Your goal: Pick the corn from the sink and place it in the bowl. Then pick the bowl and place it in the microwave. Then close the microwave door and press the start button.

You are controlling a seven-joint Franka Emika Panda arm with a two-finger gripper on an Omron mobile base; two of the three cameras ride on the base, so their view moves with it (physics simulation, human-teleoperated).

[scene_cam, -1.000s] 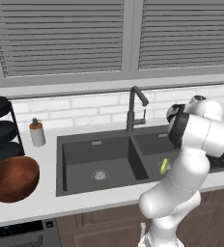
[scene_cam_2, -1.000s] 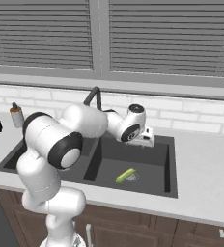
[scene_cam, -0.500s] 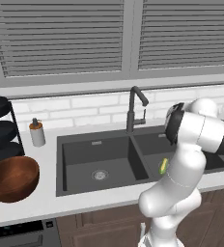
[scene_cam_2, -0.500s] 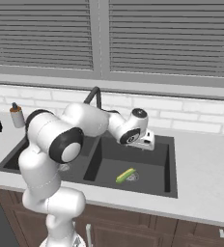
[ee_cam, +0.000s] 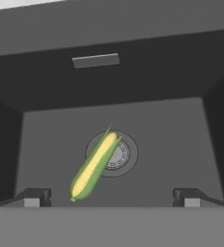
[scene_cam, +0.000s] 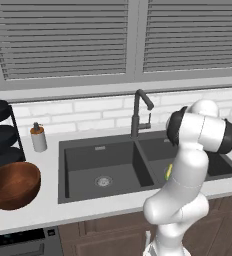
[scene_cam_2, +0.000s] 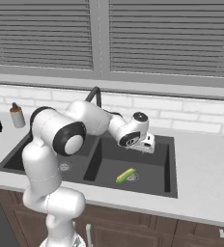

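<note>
The corn (ee_cam: pixel 93 166), a yellow cob in green husk, lies across the round drain on the floor of the right basin of the dark sink (ee_cam: pixel 133 87). It also shows as the corn (scene_cam_2: pixel 125 175) from the right, and as a sliver of corn (scene_cam: pixel 168 171) behind my arm. My gripper (scene_cam_2: pixel 147 144) hangs over that basin of the sink (scene_cam_2: pixel 157 164), above the cob and apart from it. The gripper (ee_cam: pixel 111 197) is open and holds nothing. The brown wooden bowl (scene_cam: pixel 13 185) stands on the counter left of the sink (scene_cam: pixel 83 160). The microwave and its door are out of view.
A tall dark faucet (scene_cam: pixel 138 112) rises behind the divider, close to my forearm, and shows again as the faucet (scene_cam_2: pixel 95 94). A soap bottle (scene_cam: pixel 38 137) and a rack of black dishes (scene_cam: pixel 0 132) stand at the back left. An oven front (scene_cam: pixel 18 242) sits below the bowl.
My hand has sunk a little lower over the right basin, toward the corn. The corn and the bowl have not moved.
</note>
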